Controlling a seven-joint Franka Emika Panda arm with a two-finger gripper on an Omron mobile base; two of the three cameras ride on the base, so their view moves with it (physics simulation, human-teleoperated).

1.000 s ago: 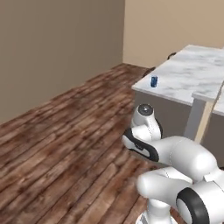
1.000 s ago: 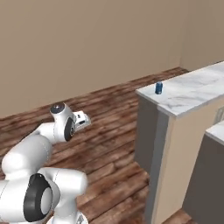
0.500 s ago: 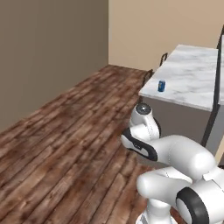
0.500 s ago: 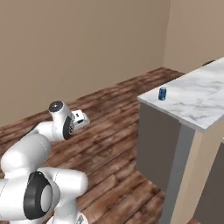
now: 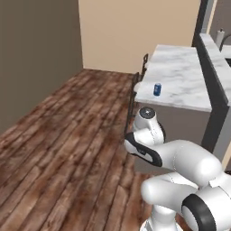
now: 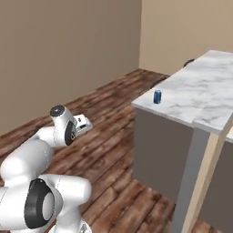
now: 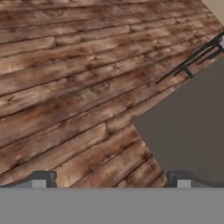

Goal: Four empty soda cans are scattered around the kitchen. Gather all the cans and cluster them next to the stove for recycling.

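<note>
A blue can [image 5: 157, 89] stood upright near the front edge of the marble tabletop [image 5: 180, 74], out of reach, while the folded arm carried its gripper [image 7: 111, 181] low beside that tabletop, spread wide and empty, likely for travel.

**A rendered home kitchen, seen from its open floor**

A domestic kitchen is indicated by a marble-topped counter [image 5: 180, 76] carried on plain grey panels, with a small blue drink can [image 6: 157, 96] left standing near its edge. A wood plank floor [image 5: 67, 149] is laid across the open area, and the room is closed in by bare beige walls [image 6: 68, 50]. A dark metal stool or chair frame [image 5: 135, 97] is set against the counter's side. Flat, uniform surfaces mark the scene as simulated.
</note>
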